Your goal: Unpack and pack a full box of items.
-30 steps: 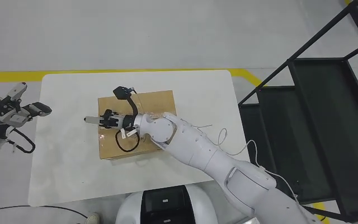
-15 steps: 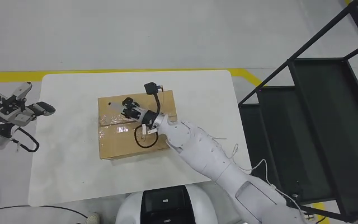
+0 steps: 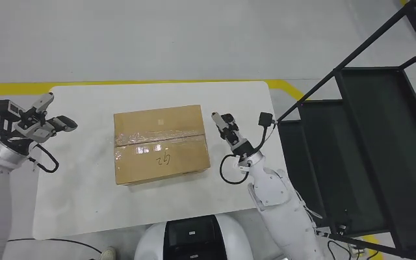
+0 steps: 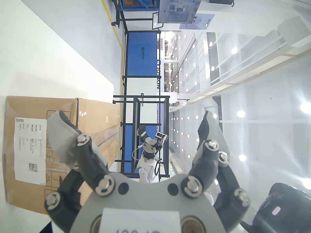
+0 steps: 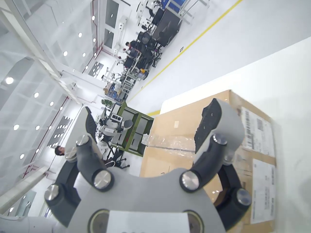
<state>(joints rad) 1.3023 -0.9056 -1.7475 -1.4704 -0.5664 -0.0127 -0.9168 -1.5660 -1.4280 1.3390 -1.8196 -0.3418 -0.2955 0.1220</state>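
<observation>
A taped-shut cardboard box (image 3: 161, 144) (clear tape across its top) sits on a white table (image 3: 84, 195). The left gripper (image 3: 57, 112) and right gripper (image 3: 221, 121) flank it, fingers spread apart.

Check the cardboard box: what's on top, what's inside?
On top of the cardboard box: clear tape along the closed flap seam, a small white label and a handwritten mark. The contents are hidden, because the flaps are shut and taped.

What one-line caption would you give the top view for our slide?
Taped cardboard box on the white table, flanked by the open left gripper and open right gripper.
</observation>
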